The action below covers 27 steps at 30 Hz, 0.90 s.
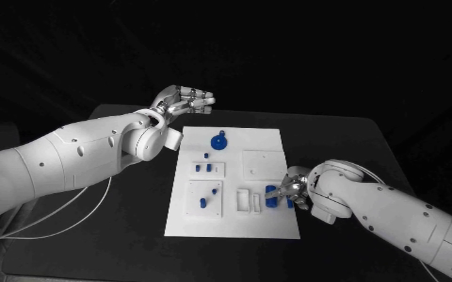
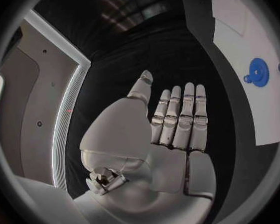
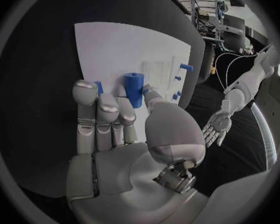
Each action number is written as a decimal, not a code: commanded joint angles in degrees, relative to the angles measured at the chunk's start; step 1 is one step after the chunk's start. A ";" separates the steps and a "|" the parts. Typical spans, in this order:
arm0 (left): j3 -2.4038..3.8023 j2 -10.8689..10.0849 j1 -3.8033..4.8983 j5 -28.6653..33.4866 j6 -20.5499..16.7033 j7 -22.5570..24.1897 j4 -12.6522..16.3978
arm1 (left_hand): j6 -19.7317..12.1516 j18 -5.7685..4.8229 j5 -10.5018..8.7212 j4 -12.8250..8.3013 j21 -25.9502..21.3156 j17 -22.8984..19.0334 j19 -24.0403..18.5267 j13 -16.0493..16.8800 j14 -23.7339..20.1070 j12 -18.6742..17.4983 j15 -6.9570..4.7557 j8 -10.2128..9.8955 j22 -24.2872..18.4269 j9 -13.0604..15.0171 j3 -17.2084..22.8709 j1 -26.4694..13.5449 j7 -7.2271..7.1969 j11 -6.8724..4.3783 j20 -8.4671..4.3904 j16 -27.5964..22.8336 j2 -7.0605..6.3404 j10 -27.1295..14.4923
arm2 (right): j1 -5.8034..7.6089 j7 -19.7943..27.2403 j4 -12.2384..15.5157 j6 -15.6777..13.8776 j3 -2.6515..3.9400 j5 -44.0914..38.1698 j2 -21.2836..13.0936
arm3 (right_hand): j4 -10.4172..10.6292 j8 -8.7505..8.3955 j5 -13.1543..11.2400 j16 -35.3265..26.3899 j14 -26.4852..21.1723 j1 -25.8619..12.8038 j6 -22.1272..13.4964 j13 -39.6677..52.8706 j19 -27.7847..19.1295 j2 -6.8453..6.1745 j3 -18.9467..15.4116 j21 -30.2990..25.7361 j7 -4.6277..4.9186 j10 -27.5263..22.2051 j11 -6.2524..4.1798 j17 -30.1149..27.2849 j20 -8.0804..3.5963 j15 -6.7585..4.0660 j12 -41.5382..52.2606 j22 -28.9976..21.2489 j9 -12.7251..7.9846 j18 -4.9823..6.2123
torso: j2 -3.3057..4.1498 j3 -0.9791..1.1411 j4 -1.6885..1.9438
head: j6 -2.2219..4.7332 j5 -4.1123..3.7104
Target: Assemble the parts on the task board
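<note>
The white task board lies in the middle of the black table. On its far part lies a blue gear, and small blue pegs stand toward its left side. At the board's right edge my right hand pinches an upright blue cylinder between thumb and fingers, low over the board. A second blue piece shows behind a fingertip. My left hand is raised beyond the board's far left corner, flat and holding nothing.
White raised blocks and slotted holders sit on the board. A pale cable runs over the table under my left arm. Bare black table lies right of and beyond the board.
</note>
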 commanded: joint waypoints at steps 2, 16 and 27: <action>0.01 0.14 0.01 0.32 1.16 -0.01 0.11 | -0.17 -0.54 -0.21 0.19 0.25 0.02 0.33 0.01 0.12 -0.04 0.21 0.30 -0.01 0.08 -0.14 -0.47 0.01 0.02 0.25 -0.06 0.08 -0.53 | -0.59 0.18 -0.75 2.29 -0.73 -0.55 0.97 | 0.31 -0.39 -0.38 0.17 0.31 -0.42 -0.58 2.77 2.26 -0.05 -0.01 -0.35 0.16 -0.15 0.23 0.11 0.47 0.09 0.25 0.08 -0.32 0.95 | 0.01 -0.04 -0.06 | -0.10 0.15; -0.02 0.35 0.02 0.31 1.24 -0.52 0.10 | -0.21 -0.48 -0.20 0.28 0.31 0.02 0.34 0.01 0.07 -0.04 0.23 0.28 -0.01 0.07 -0.02 -0.31 0.17 0.05 0.27 -0.06 -0.03 -0.60 | -0.56 0.47 -2.46 3.34 -2.25 0.02 3.19 | -2.00 -0.40 0.56 0.08 0.32 -0.36 -0.75 2.81 2.47 1.10 -0.67 -1.35 0.23 -0.26 0.28 0.57 0.50 0.13 0.54 1.52 -0.38 0.94 | -0.01 -0.06 0.00 | -0.23 0.33; -0.02 0.48 0.02 0.29 1.25 -0.92 0.02 | -0.74 -0.39 -0.18 0.36 0.36 0.02 0.36 0.01 -0.05 -0.05 0.29 0.23 -0.01 0.06 0.05 -0.37 0.46 0.18 0.32 -0.05 -0.24 -0.90 | -0.53 0.84 -4.04 3.18 -2.91 -0.08 4.01 | -3.46 -0.40 2.68 0.07 0.36 -0.18 -1.11 2.73 2.53 1.48 -0.60 -1.66 0.37 -0.37 0.36 0.75 0.58 0.19 0.48 2.13 -0.79 0.97 | 0.00 -0.01 -0.11 | -0.24 0.37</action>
